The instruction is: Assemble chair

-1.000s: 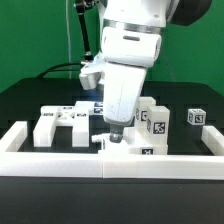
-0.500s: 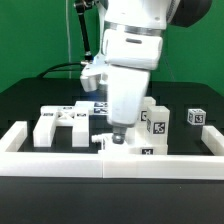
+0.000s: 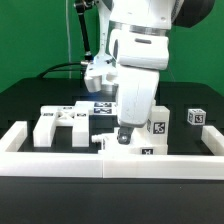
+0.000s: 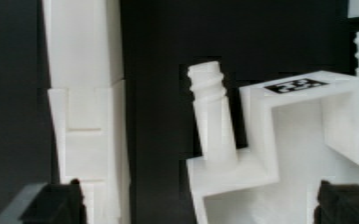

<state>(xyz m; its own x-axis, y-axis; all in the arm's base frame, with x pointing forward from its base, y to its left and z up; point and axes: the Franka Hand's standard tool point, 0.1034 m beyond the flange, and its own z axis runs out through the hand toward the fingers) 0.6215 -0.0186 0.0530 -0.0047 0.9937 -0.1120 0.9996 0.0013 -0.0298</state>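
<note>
Loose white chair parts lie inside the border rail. A two-legged frame [image 3: 58, 122] is at the exterior view's left, a tagged block [image 3: 154, 126] at the right, and a small tagged cube [image 3: 196, 117] farther right. My gripper [image 3: 122, 137] points down over a low white part [image 3: 128, 150] beside the front rail. In the wrist view this part [image 4: 247, 165] shows an upright ribbed peg [image 4: 208, 90] and a tag [image 4: 300, 85]. My gripper [image 4: 194, 205] is open, its dark fingertips [image 4: 55, 200] wide apart, one over the rail and one over the part, holding nothing.
The long white border rail [image 3: 60, 162] runs along the front, with raised ends at both sides; in the wrist view it [image 4: 78, 100] lies close beside the part. The marker board [image 3: 98, 106] lies behind the arm. The table top is black.
The arm and gripper have shifted a little toward the exterior view's right, over the low part by the rail. The jaws have stayed open. No part has moved.
</note>
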